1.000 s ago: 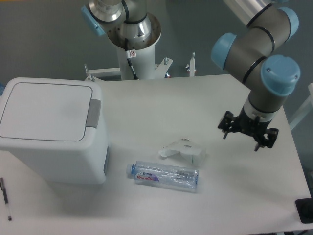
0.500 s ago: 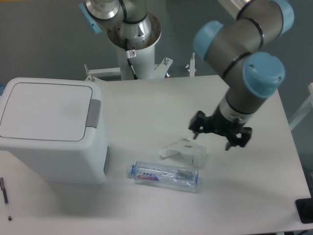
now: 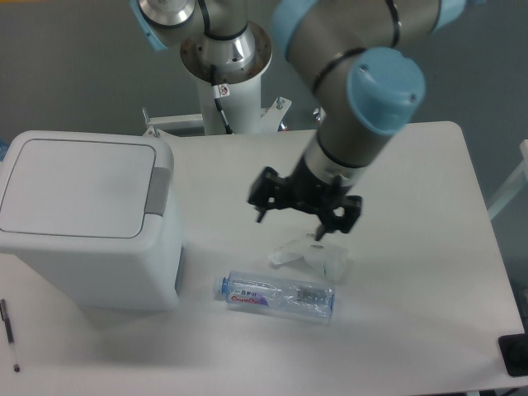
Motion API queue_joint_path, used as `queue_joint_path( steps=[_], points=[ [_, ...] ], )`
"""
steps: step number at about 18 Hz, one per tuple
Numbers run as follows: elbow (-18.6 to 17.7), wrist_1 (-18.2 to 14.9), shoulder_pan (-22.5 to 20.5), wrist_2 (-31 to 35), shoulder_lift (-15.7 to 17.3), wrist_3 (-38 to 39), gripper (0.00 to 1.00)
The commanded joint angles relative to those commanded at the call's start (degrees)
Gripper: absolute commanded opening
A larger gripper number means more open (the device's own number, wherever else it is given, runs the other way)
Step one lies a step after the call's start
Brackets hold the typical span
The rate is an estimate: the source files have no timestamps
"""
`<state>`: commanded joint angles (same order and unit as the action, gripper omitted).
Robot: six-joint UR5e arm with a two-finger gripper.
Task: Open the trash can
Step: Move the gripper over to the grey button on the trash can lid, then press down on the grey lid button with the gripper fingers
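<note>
The trash can (image 3: 82,219) is a large white boxy bin at the left of the table. Its flat white lid (image 3: 74,186) lies shut, with a grey push-button tab (image 3: 158,190) at the right rim. My gripper (image 3: 300,223) hangs over the middle of the table, well to the right of the bin and apart from it. Its two dark fingers point down, spread apart and empty, high above a crumpled white wrapper (image 3: 309,256).
A clear plastic bottle (image 3: 276,296) lies on its side in front of the gripper. A pen (image 3: 9,332) lies at the table's front left edge. The robot base (image 3: 224,58) stands behind the table. A dark object (image 3: 515,355) sits at the front right corner.
The arm has swung left across the table, carrying the gripper from the right side to the middle, closer to the trash can. The bin's lid stays shut.
</note>
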<state>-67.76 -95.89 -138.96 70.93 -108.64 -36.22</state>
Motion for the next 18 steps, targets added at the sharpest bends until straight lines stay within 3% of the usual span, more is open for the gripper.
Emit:
queue_joint_path(
  steps=[8, 18],
  points=[
    [-2.54, 0.0, 4.74, -1.85, 2.37, 3.43, 1.0],
    [-4.22, 0.17, 4.84, -1.68, 3.52, 4.66, 1.0]
  ],
)
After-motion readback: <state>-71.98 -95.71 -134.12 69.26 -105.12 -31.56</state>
